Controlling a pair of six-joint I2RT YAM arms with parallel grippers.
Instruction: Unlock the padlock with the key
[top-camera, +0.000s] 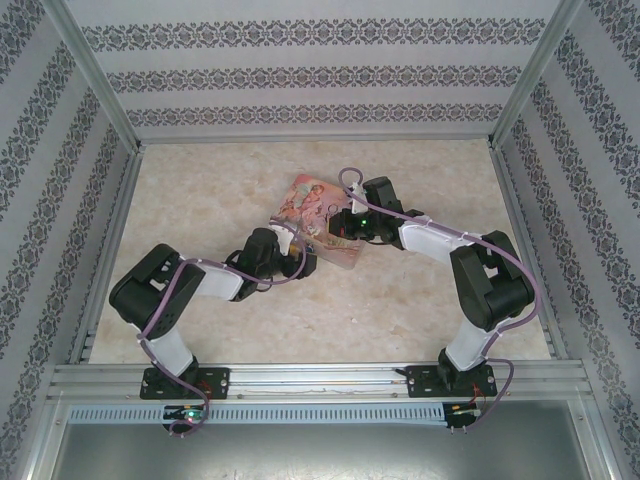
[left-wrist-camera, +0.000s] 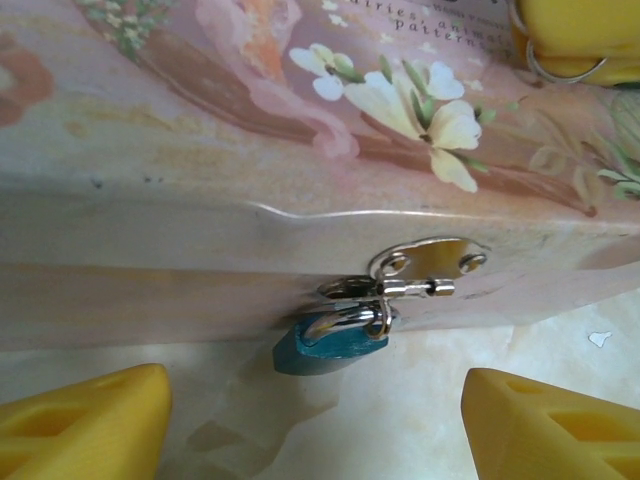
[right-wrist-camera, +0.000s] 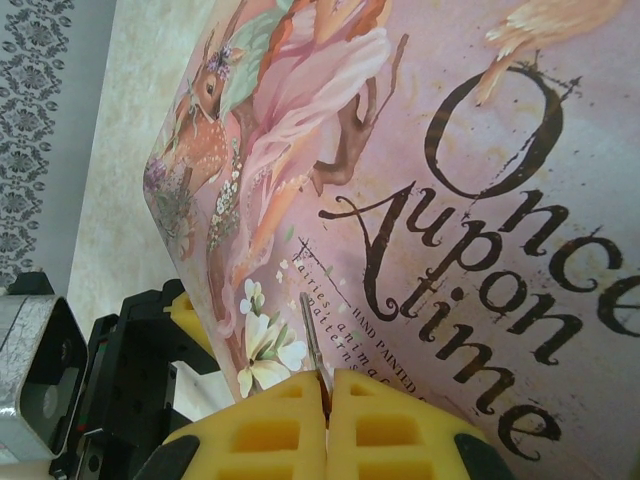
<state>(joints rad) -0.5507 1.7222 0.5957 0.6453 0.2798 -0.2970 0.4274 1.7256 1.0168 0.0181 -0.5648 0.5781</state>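
Note:
The small blue padlock hangs by its silver shackle from the hasp on the front wall of the pink tin. It hangs against that wall, above the tabletop. My left gripper is open, with its yellow fingers wide on either side of the padlock and a little short of it. My right gripper is shut on the key, whose thin grey blade sticks out over the tin's lid. From above, the left gripper is at the tin's near edge and the right gripper is over the tin.
The tin lies in the middle of a pale marbled table, with patterned walls and metal frame rails around it. The right gripper's yellow fingers and a key ring hover above the lid's middle part.

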